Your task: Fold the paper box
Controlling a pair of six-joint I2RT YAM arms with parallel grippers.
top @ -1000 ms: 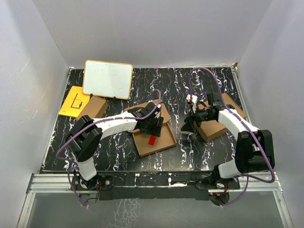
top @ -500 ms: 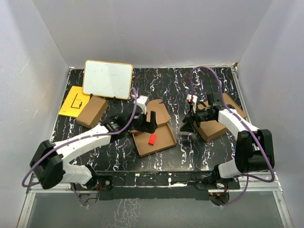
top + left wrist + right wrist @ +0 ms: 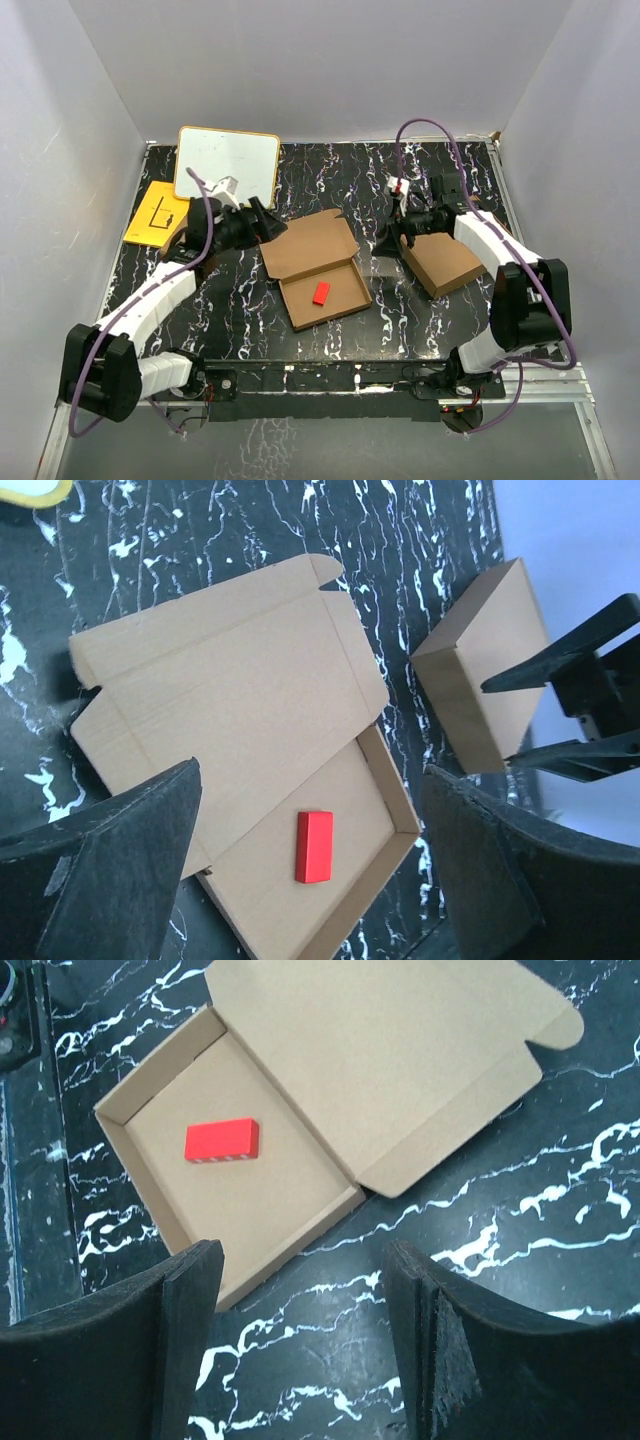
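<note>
While both arms hang off to either side, I see the paper box lying in the middle of the desk with nothing touching it. Its lid is thrown back flat on the far side, still joined along the hinge, and the side flaps and rounded tabs are spread out level with it. The tray sits on the near side with its low walls standing. A small red block lies flat on the tray floor, roughly central and clear of every wall.

My left claw hovers just beside the lid's left edge, well above the desk. Its wrist view shows the fingers spread wide with nothing between them. My right claw hangs over bare desk between the paper box and a plain brown box that lies closed to the right. Its fingers are also apart and empty, and they frame bare desk beside the tray from above.

At the back left a whiteboard leans up, and a yellow sheet lies flat beside its lower left corner.
</note>
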